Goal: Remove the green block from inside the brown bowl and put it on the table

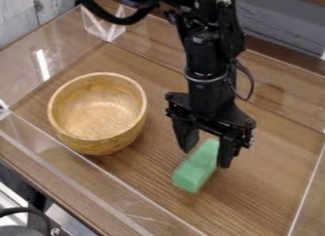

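The green block lies on the table, to the right of the brown bowl, which holds nothing. My gripper points straight down over the block's far end. Its black fingers stand apart on either side of that end, and the jaws look open. The block's near end sticks out toward the front edge, and its far end is partly hidden by the fingers.
Low clear acrylic walls border the tabletop along the front and sides. A small clear folded stand sits at the back left. The arm's cable hangs on the right side of the wrist.
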Available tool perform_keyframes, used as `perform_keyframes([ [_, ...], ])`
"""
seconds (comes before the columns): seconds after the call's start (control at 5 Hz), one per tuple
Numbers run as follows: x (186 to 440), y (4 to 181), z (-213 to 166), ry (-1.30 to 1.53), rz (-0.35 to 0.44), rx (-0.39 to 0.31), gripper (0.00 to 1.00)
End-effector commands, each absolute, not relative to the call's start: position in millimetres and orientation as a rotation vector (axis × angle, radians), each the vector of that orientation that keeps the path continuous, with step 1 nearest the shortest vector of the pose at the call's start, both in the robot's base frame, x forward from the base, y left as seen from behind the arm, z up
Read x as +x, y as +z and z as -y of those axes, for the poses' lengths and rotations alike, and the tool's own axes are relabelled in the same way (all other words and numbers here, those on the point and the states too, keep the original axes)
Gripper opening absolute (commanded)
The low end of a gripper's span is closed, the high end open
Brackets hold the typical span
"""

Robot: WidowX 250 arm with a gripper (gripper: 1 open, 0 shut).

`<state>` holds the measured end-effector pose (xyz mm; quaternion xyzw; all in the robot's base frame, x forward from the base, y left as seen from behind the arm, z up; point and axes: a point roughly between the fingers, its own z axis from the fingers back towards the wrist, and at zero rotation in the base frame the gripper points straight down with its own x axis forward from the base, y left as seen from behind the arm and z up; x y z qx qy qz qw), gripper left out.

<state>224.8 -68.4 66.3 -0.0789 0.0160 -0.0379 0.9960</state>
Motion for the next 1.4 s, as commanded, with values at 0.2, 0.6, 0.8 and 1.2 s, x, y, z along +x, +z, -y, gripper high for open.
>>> perform_keyframes([
  [0.2, 231, 81.5, 61, -0.062, -0.010, -0.178, 1.00],
  [0.6, 234, 92.2, 53, -0.053, -0.005, -0.192, 1.00],
  [0.8, 239, 104.5, 46, -0.049, 0.013, -0.201, 1.00],
  [1.2, 267, 139.7, 11, 0.012, 0.082, -0.203, 1.00],
])
